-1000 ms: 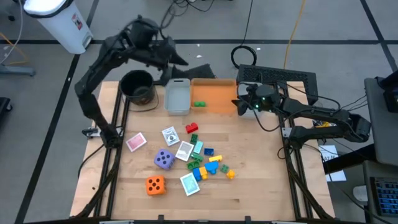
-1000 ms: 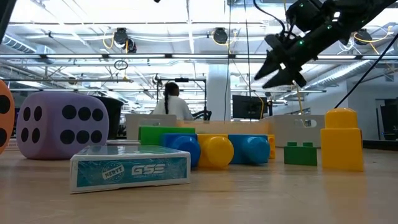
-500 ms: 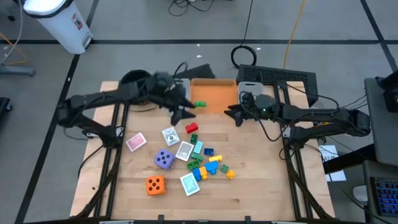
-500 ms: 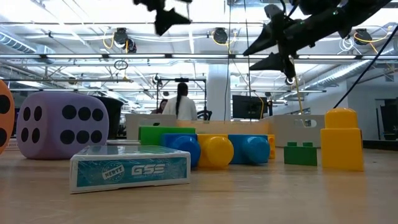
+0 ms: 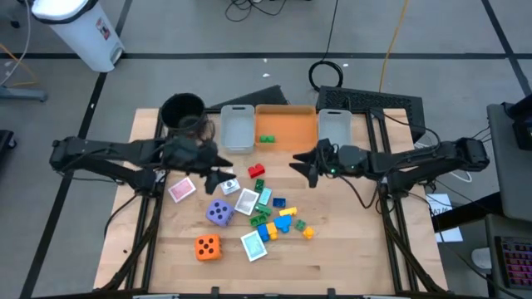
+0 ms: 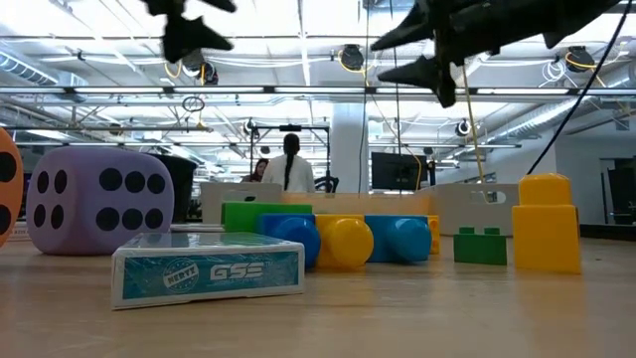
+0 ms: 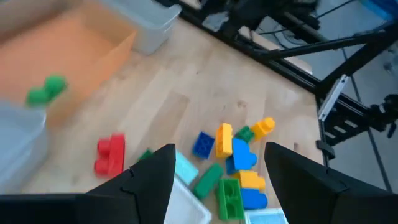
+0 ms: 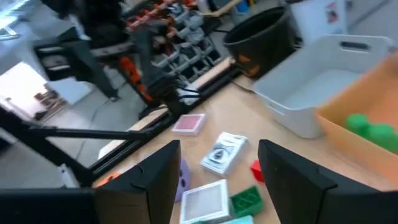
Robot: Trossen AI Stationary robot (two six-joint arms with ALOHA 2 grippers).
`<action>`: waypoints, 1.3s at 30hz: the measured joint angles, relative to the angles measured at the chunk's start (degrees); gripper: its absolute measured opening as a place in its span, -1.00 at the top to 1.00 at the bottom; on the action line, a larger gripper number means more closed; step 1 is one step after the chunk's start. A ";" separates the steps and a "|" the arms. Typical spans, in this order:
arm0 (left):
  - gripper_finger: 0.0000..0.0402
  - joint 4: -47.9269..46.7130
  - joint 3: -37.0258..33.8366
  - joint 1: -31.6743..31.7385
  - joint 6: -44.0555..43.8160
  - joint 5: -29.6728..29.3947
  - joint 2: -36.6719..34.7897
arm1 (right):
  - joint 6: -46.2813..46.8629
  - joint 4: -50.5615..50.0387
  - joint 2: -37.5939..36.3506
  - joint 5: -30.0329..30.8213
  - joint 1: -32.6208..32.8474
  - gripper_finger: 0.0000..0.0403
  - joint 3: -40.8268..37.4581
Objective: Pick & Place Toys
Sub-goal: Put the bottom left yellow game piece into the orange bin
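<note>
Moved since earlier: both arms have swung in from the bins; the left gripper [image 5: 218,170] now hangs over the table's left-centre, the right gripper [image 5: 301,164] right of centre.
Left gripper state: fingers parted, nothing between them.
Right gripper state: fingers parted, empty.
Toys: clustered mid-table, with a red brick [image 5: 257,171], white card [image 5: 227,181], pink card [image 5: 181,190], purple die [image 5: 219,213], orange die [image 5: 207,247] and the brick heap [image 5: 281,221].
Key relation: white card lies at about 5 o'clock, just beside the left gripper; red brick sits between the grippers, at roughly 8 o'clock from the right one.
Nearer arm: left for the cards; for the red brick, judged about even.
</note>
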 joint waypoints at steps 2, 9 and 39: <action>-0.27 0.12 -2.88 -2.81 -4.79 -3.85 -2.23 | -0.97 2.20 1.23 -0.01 0.91 -0.02 0.00; -0.27 9.29 -10.48 -10.79 -21.54 -12.11 -3.15 | -3.58 -0.63 3.30 -4.17 3.44 -0.02 0.00; -0.27 39.23 -12.49 -17.38 -34.64 -18.76 19.30 | 13.59 -31.23 14.91 11.43 38.58 -0.02 4.21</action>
